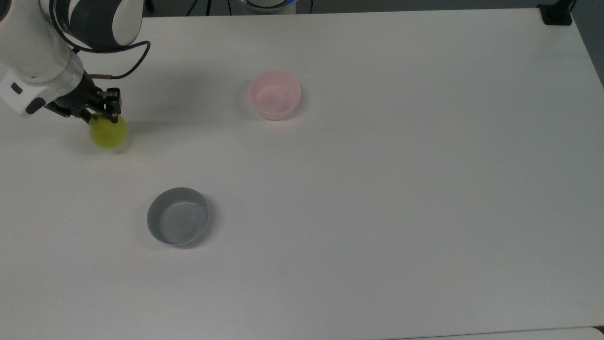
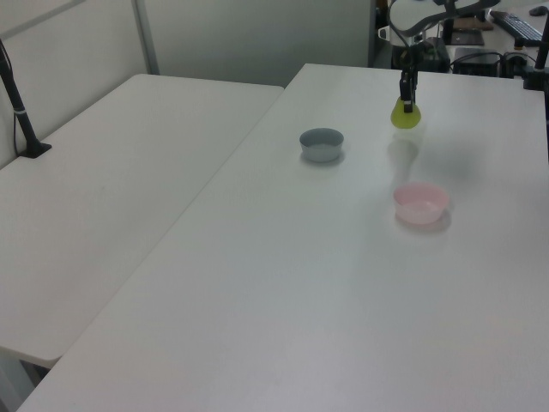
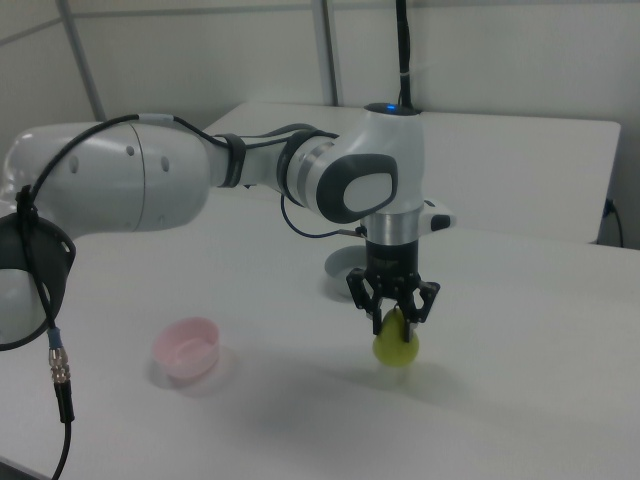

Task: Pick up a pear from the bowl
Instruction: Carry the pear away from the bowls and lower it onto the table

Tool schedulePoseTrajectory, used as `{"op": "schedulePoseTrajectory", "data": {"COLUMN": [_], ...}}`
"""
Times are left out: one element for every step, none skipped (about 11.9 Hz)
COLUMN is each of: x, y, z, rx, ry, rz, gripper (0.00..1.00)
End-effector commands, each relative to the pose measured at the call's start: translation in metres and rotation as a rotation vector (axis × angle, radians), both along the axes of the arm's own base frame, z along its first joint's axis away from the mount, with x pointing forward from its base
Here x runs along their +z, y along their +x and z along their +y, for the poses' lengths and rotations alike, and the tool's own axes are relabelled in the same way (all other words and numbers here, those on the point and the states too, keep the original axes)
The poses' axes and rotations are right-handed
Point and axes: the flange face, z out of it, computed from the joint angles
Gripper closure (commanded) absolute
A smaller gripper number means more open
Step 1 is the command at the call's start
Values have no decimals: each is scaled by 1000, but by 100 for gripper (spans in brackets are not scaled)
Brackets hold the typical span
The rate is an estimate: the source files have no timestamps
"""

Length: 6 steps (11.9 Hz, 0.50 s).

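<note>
The pear [image 1: 108, 132] hangs from the gripper [image 1: 100, 118], whose two dark fingers are clamped on its narrow upper part, so the rounded yellow-green body bulges out below the fingertips. In the right view the pear [image 3: 397, 343] sits directly under the gripper [image 3: 396, 316], with the fingers [image 3: 373, 317] pinching it from either side near the top; its underside is at or just above the white table [image 3: 520, 350], and whether it touches the surface cannot be told. In the left view the pear [image 2: 406, 117] again lies below the gripper [image 2: 408, 103], with a faint shadow on the table beneath it.

In the top view the fruit is at the top view's left, near the far edge of the table [image 1: 377, 212]. The pale pink bowl [image 1: 274, 95] stands well apart from it, toward the top view's right, its smooth inside holding nothing. The grey bowl [image 1: 178, 222] stands nearer the camera, also well apart from the pear, and is likewise bare inside.

In the right view the pink bowl [image 3: 186, 347] lies to the right view's left of the pear, and part of the grey bowl [image 3: 340, 270] shows behind the arm [image 3: 250, 180]. The arm's white and grey body reaches in from the right view's left, wrist pointing straight down. In the left view the pink bowl [image 2: 420, 203] is nearer the camera than the pear, with the grey bowl [image 2: 322, 143] to the left view's left.
</note>
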Motion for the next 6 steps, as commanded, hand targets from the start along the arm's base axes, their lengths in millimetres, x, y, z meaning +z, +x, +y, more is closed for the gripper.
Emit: {"op": "schedulePoseTrajectory", "data": {"x": [-17,-18,-21,-22,-21,-21], "y": [9,9,9,9,9,8], "z": [-1,-2,-2,-2,-1,-1], "rx": [10,10,13,5,4,2], "ry": [-9,-11,-10,-10,-10,-8], "rz": [-51,-51,-48,-46,-47,-44], "gripper": [100,100,100,89,68,49]}}
